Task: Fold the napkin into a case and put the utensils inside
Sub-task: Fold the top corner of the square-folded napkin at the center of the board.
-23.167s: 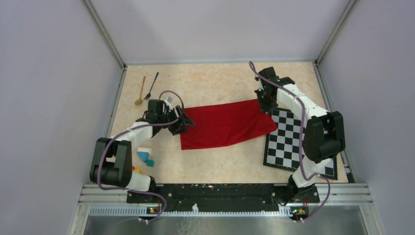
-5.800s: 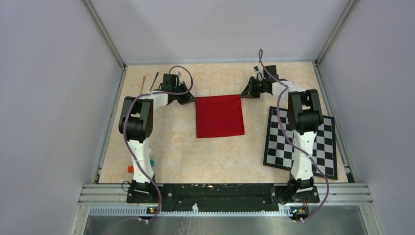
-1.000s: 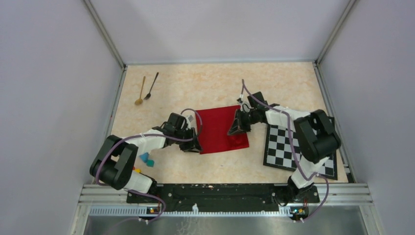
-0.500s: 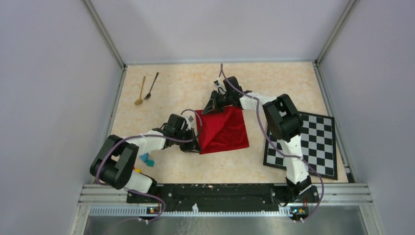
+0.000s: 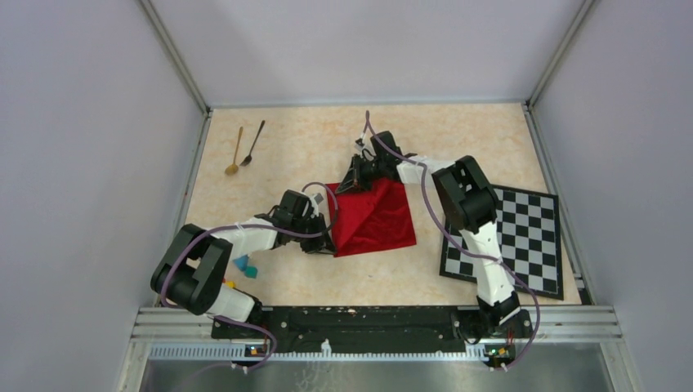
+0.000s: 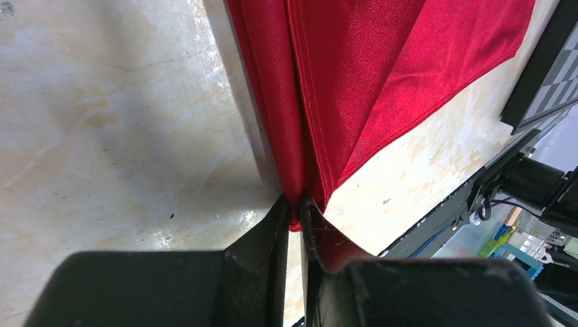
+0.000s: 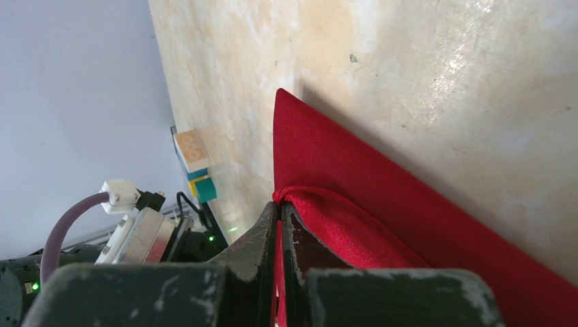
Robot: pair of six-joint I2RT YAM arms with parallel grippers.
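Two corners of the napkin [image 5: 380,220] are clamped: your left gripper [image 6: 293,201] pins the near-left one, and your right gripper [image 7: 279,204] pinches the folded-over flap directly beyond.

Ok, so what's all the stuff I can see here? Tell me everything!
napkin: one, red, mid-table, partly folded
gold spoon: one, gold, far left of the table
black spoon: one, black, just right of the gold one
mat: one, black-and-white chequered, right side
blocks: at least three, blue, teal and orange, near left, beside the left arm
table: one, pale marbled, under it all
left arm: one, black and white, reaching to the napkin's near left corner
right arm: one, black and white, reaching to the napkin's far left corner
left tool: shut on the napkin
right tool: shut on the napkin
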